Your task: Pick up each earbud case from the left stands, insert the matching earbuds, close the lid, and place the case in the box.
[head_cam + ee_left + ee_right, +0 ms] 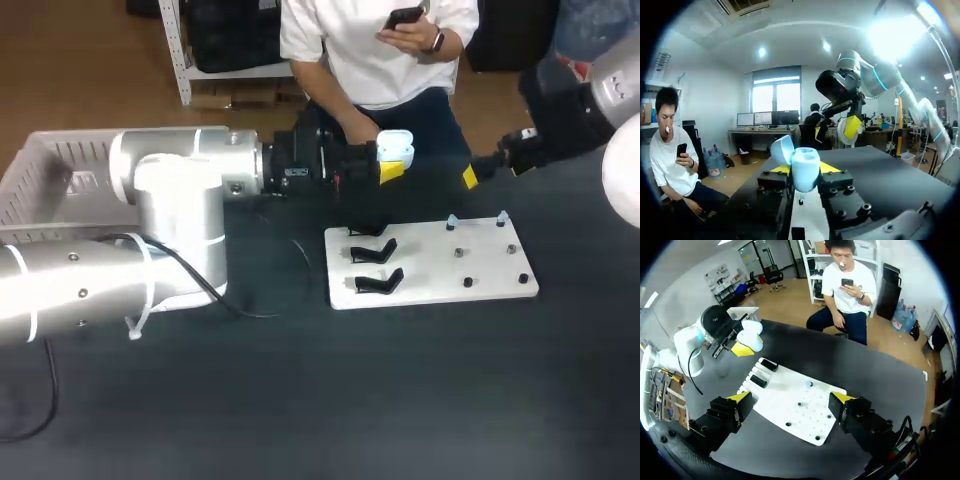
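A light blue earbud case (396,148) with its lid open sits between the yellow tips of my left gripper (391,162), which is shut on it above the table's far edge. The left wrist view has the case (805,171) upright between the fingers, lid (782,150) tipped back. My right gripper (790,399) is open and hangs over the white board (790,405); from above it (490,170) is at the far right. Two pale blue earbuds (452,220) (502,215) stand on the board's far pegs. Empty black stands (378,282) occupy the board's left side.
A white slatted box (40,170) stands at the far left behind my left arm. A thin black cable (300,252) lies left of the board (430,290). Several small black pegs (467,282) stick up on the board's right half.
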Available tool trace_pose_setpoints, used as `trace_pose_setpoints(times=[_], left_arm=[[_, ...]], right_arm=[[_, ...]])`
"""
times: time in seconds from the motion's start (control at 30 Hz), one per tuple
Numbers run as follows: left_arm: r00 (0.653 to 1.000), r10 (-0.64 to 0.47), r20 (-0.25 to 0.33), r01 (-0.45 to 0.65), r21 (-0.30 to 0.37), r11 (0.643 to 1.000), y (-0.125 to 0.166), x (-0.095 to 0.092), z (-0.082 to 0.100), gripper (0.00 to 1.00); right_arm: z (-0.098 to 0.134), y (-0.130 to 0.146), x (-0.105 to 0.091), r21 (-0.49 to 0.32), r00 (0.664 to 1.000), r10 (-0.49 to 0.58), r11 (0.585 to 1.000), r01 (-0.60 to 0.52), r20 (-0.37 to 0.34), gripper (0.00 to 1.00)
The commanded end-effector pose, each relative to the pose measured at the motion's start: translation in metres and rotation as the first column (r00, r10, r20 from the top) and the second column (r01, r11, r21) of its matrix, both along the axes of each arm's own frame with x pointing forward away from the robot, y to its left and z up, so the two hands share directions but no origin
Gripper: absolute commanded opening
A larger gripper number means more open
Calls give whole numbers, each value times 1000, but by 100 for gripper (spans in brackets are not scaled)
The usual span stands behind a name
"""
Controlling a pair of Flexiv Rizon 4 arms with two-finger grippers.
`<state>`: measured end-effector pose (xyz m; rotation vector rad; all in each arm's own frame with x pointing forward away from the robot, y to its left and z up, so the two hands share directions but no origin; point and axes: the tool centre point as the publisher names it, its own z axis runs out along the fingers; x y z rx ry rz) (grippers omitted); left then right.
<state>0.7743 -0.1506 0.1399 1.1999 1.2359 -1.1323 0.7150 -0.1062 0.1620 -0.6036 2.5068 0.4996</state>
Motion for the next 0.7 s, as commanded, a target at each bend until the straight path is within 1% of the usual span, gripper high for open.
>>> trace_pose_setpoints(times=[0.03,0.17,0.27,0.43,0.53,0.6,0.7], left_arm=[[1000,6,1,-6,-47,999,1,-1,-3,0],[1000,1,14,0,-43,999,1,-3,0,0],[1000,-7,20,8,-43,999,2,-7,2,0],[999,-10,33,12,-50,999,3,-13,5,0],[999,-16,31,17,-48,999,3,-13,5,0],[999,-16,31,17,-48,999,3,-13,5,0],[999,-16,31,17,-48,999,3,-13,5,0]], right_arm=[[4,-3,-7,-117,998,-61,991,63,23,100],[0,-10,-9,-226,997,-73,972,71,2,100],[-4,-21,-8,-221,997,-75,973,71,-11,100],[-8,-24,-10,-227,997,-74,972,65,-32,100],[-13,-24,-11,-278,996,-79,959,62,-50,100],[-17,-25,-12,-330,994,-101,941,79,-51,100],[-24,-28,-13,-326,993,-106,942,80,-61,100]])
